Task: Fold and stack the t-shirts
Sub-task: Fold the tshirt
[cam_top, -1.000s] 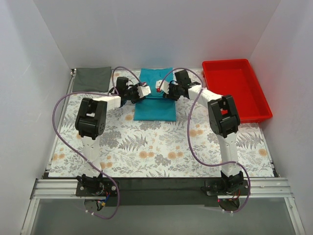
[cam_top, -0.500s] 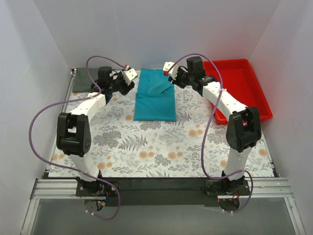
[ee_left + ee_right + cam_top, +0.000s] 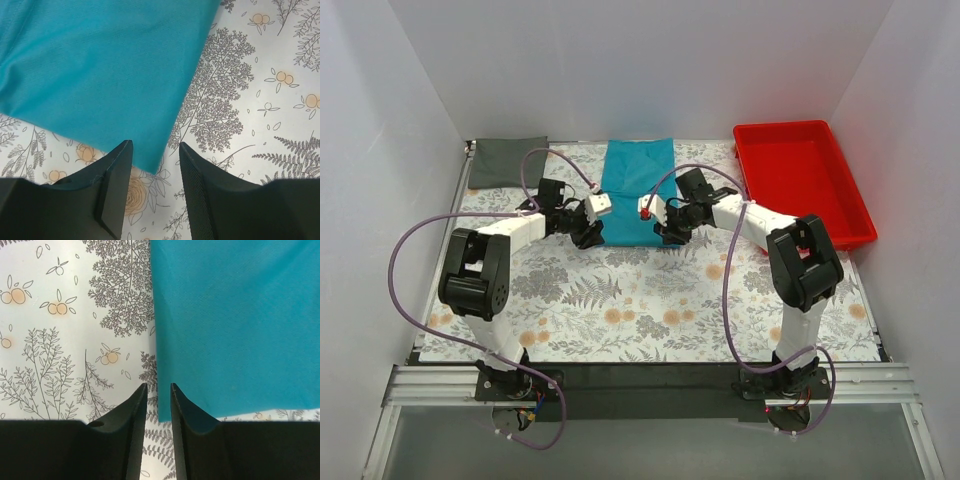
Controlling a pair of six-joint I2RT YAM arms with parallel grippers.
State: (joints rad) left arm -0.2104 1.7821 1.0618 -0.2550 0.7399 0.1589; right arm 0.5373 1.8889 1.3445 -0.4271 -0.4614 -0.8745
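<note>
Teal t-shirt lies flat at upper centre of the floral surface, a long rectangle running top to bottom in the top view. Both arms are at its lower edge, one per corner.

Left pincer: partly open, clear gap between the fingers. The shirt's lower left corner pokes into the mouth, nothing clamped.

Right pincer: narrowed to a thin slit, floral print visible through it. The shirt's lower right corner and side edge sit right at the slit, one finger overlapping the corner. No cloth seen pinched.

Dark grey t-shirt: flat rectangle, upper left, well apart from the teal one. Red tray: upper right.
</note>
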